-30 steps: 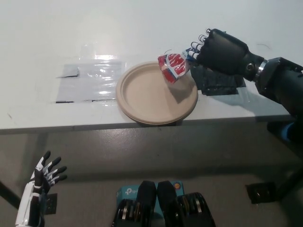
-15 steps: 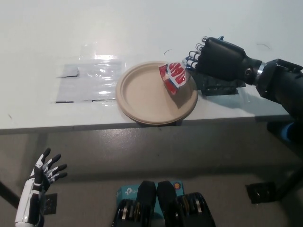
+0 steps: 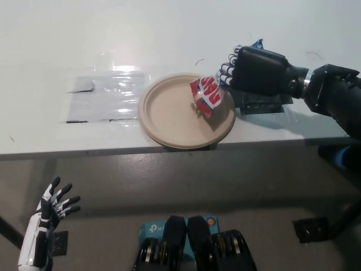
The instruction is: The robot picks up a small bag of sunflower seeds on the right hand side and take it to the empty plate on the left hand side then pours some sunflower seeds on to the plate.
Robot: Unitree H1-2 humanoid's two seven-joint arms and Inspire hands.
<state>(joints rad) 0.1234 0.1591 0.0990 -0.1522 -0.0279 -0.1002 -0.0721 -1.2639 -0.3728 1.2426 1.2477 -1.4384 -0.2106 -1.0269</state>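
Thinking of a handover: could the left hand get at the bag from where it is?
Probably not: the left hand hangs open below the table edge, while the right hand holds the bag over the plate.

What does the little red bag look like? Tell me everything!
The bag is small, red and white, shiny and crinkled like plastic foil. The black right hand is closed around its body, so it hangs tilted over the right side of the tan plate. Whether its bottom touches the plate is unclear, and a few seeds show.

Only legible txt: "tp-link" logo on teal box (image 3: 152, 230) btm.
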